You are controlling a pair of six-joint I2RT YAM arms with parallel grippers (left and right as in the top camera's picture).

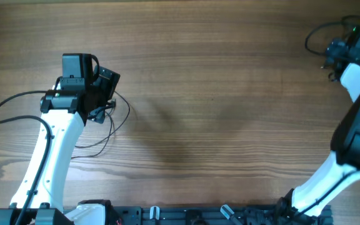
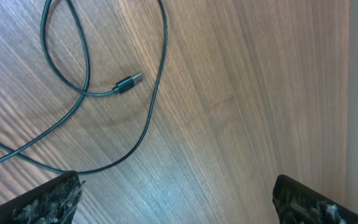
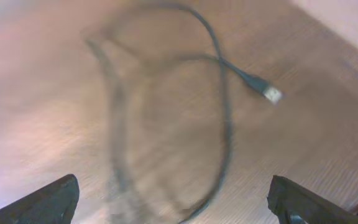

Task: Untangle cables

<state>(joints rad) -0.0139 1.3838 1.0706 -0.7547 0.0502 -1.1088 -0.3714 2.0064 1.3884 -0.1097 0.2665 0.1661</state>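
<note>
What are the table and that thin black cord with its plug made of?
Table: wood or wood-look laminate, by its brown grain; matte, slightly sheeny. Cable: probably rubbery plastic sheath, smooth black, bending in loose loops. Plug: black plastic body, silvery tip, likely metal.

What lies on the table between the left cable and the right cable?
Nothing: the overhead view shows only bare table between the left cable and the right cable.
</note>
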